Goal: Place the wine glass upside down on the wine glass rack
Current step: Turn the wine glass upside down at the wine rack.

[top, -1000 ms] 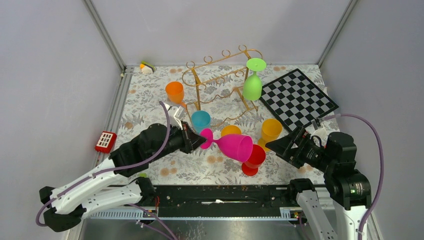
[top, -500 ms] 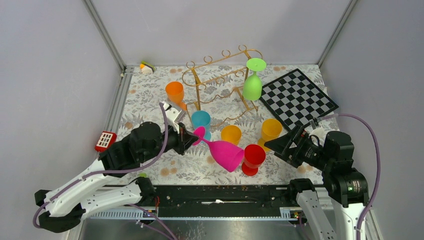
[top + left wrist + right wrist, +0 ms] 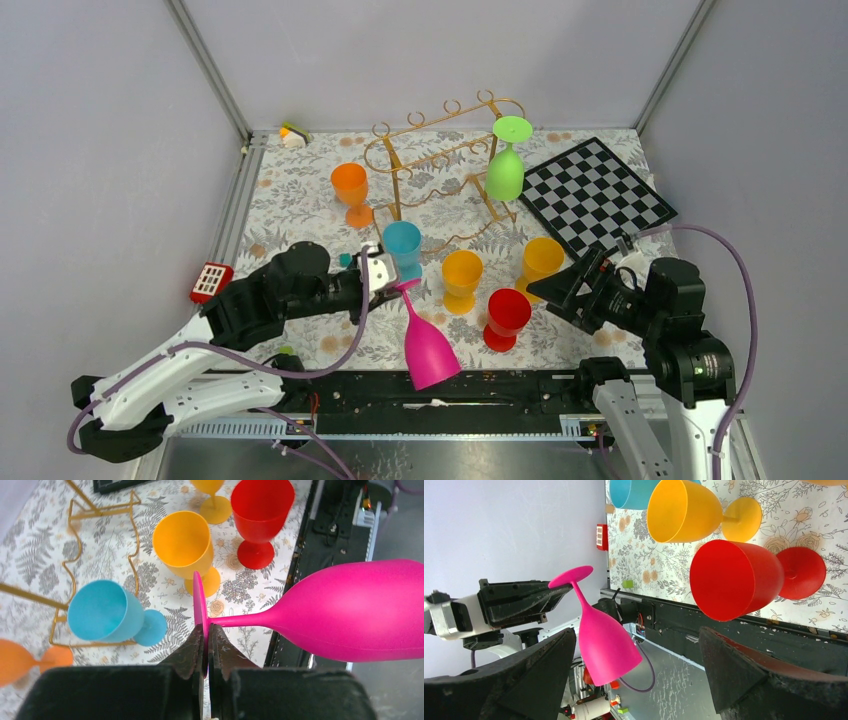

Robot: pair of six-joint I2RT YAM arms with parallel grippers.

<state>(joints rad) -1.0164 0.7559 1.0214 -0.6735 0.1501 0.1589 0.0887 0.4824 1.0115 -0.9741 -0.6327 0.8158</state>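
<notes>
A pink wine glass (image 3: 428,345) is in the air, with my left gripper (image 3: 390,285) shut on the edge of its round foot. Its bowl points toward the near edge, over the black rail. In the left wrist view the foot disc stands pinched between the jaws of the left gripper (image 3: 206,630), and the pink wine glass's bowl (image 3: 350,610) stretches away to the right. The gold wine glass rack (image 3: 440,160) stands at the back, with a green glass (image 3: 506,170) hanging upside down from its right end. My right gripper (image 3: 555,290) is open at the right, holding nothing, and faces the pink wine glass (image 3: 604,640).
Upright glasses stand on the floral mat: orange (image 3: 350,190), blue (image 3: 402,243), yellow (image 3: 462,275), amber (image 3: 542,262) and red (image 3: 507,315). A checkered board (image 3: 598,195) lies back right. A small red block (image 3: 211,282) sits at the left edge.
The left gripper has turned, swinging the pink glass's bowl from pointing right over the red glass to pointing at the near edge. The right gripper has hardly moved.
</notes>
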